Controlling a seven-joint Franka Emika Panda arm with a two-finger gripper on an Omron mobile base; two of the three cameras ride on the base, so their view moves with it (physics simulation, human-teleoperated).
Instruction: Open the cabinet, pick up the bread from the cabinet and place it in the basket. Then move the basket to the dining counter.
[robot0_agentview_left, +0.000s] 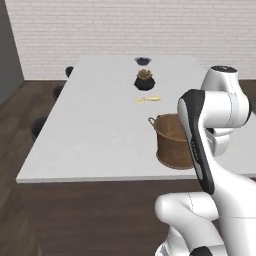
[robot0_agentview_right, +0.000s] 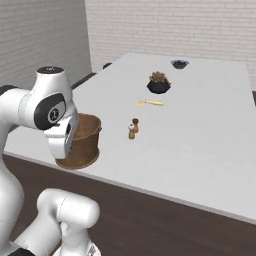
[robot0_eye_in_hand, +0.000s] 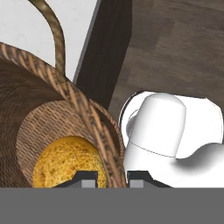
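The brown woven basket (robot0_agentview_left: 170, 142) (robot0_agentview_right: 87, 137) is at the near edge of the white-topped dining counter (robot0_agentview_left: 90, 135) (robot0_agentview_right: 200, 140); I cannot tell whether it rests on the top or hangs just above it. In the hand view my gripper (robot0_eye_in_hand: 111, 176) is shut on the basket's rim (robot0_eye_in_hand: 94, 118), one finger inside and one outside. The golden-orange bread (robot0_eye_in_hand: 65, 162) lies on the basket's bottom. A thin handle loop (robot0_eye_in_hand: 54, 35) rises from the rim. In both base views my arm covers the gripper.
Farther along the counter are a black pot with a plant (robot0_agentview_left: 144, 80) (robot0_agentview_right: 158, 82), a dark bowl (robot0_agentview_left: 143, 61) (robot0_agentview_right: 179, 63), a flat yellow item (robot0_agentview_left: 148, 99) (robot0_agentview_right: 150, 103) and two small brown shakers (robot0_agentview_right: 133, 128). Dark stools (robot0_agentview_left: 37, 127) stand at the left side.
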